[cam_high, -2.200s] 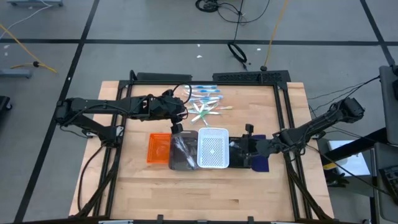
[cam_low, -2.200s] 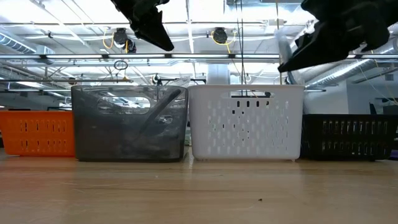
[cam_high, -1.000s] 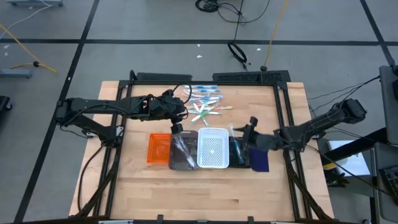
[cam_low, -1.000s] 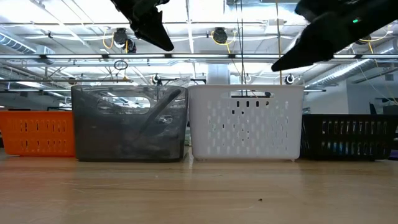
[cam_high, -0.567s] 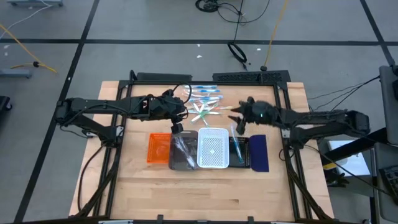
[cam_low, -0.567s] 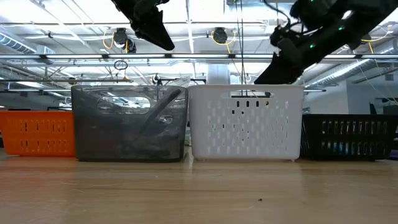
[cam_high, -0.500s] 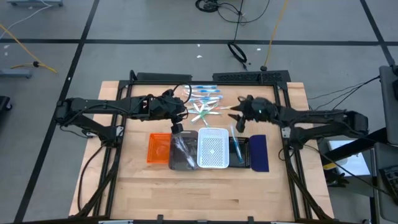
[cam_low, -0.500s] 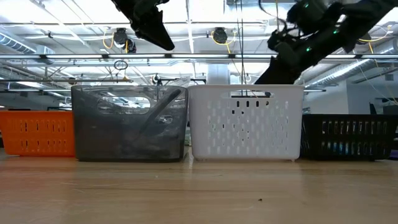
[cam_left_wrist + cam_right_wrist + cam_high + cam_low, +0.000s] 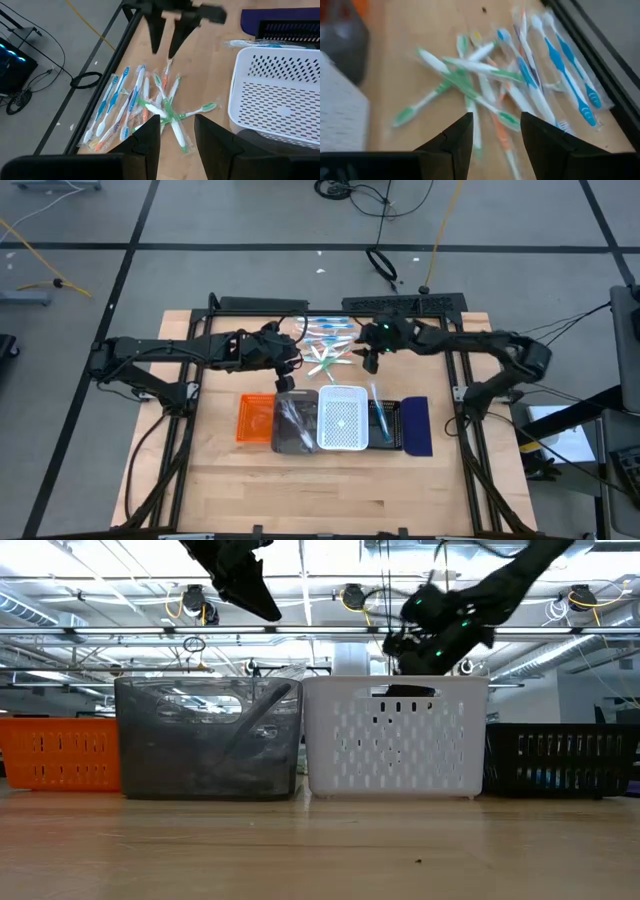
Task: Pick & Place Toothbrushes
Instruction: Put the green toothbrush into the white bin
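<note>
The toothbrushes point(image 9: 330, 345) lie in a loose pile on the table's far half: thin wrapped sticks in green, white, blue and orange point(image 9: 150, 100) point(image 9: 505, 85). My left gripper point(image 9: 288, 370) point(image 9: 177, 135) hovers open just left of the pile. My right gripper point(image 9: 368, 360) point(image 9: 497, 135) hangs open at the pile's right edge, above it and touching nothing. It also shows in the low view point(image 9: 412, 650), behind the white tray. One wrapped toothbrush point(image 9: 377, 402) point(image 9: 260, 44) lies at the black tray, beside the white tray's rim.
A row of trays stands across the table's middle: orange point(image 9: 252, 418), grey point(image 9: 293, 422), white point(image 9: 342, 418), black point(image 9: 388, 422) and navy point(image 9: 417, 426). Bare wood lies on the near side of them. A dark frame rail point(image 9: 400, 302) runs along the far edge.
My right gripper has travelled from above the black and navy trays toward the table's far edge and leftward, ending over the right side of the toothbrush pile. My left arm has kept still.
</note>
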